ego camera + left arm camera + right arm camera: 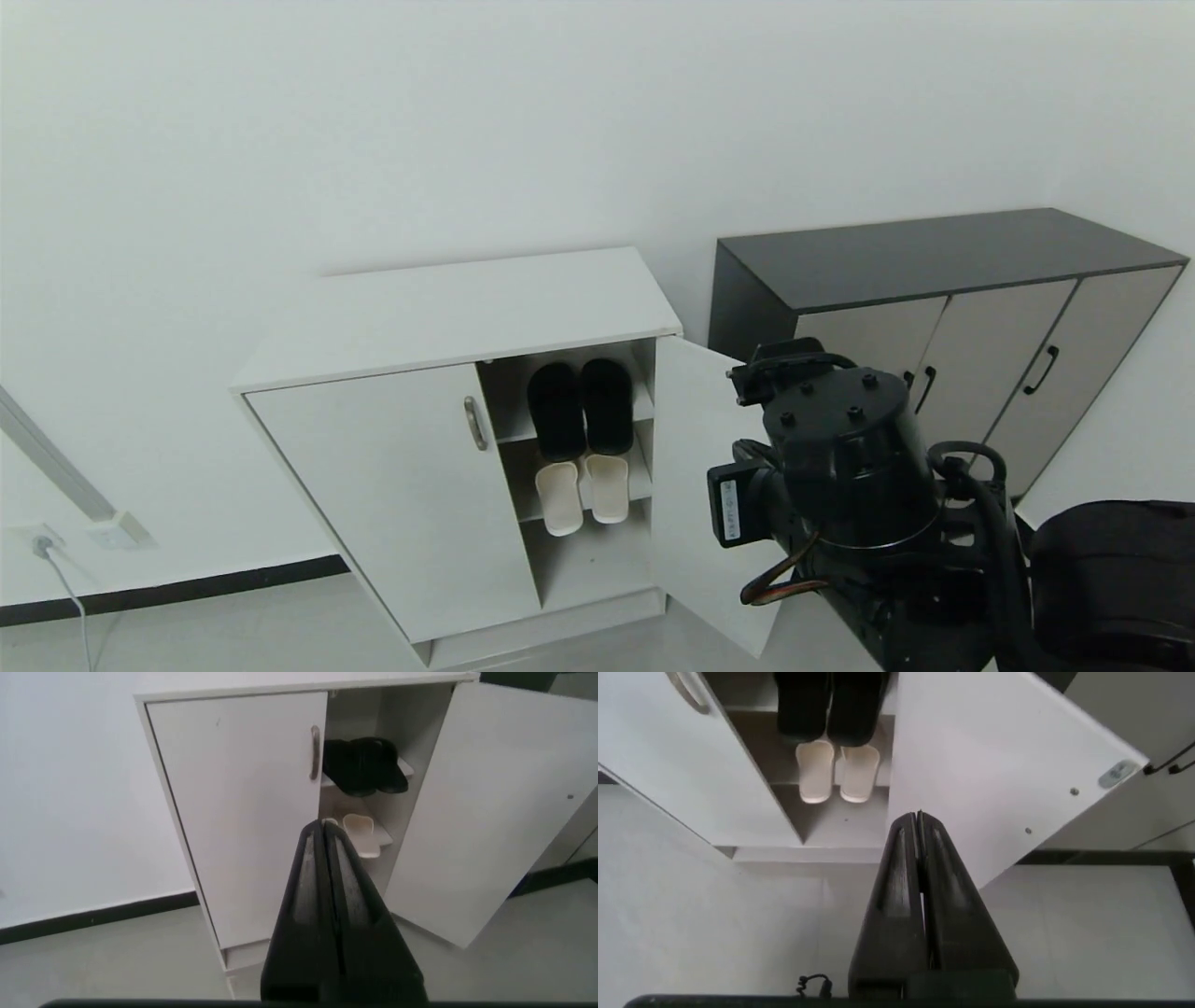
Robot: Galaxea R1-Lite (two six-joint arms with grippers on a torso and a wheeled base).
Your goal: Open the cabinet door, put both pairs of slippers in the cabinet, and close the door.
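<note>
The cabinet (448, 317) stands on the floor (233, 625) against the wall with its right door (691, 467) swung wide open and its left door (392, 485) shut. The black slippers (581, 406) lie side by side on the upper shelf and the white slippers (583, 487) on the shelf below, both pairs sticking out a little past the shelf edges, so I judge that only the closing step is left. The left hand (324, 829) and the right hand (920, 819) each have their fingers pressed together and hold nothing; both hang in front of the cabinet, clear of it. I expect the right door to behave as a light, stiff, smooth panel that turns freely on its hinges and needs little force. Its pull is on the outer face, hidden from me, so no grasp is required. I would lay the closed right hand flat on the outer face near the free edge, far from the hinges, and push slowly. The soft slippers sit at the front of the shelves and may catch the door.
</note>
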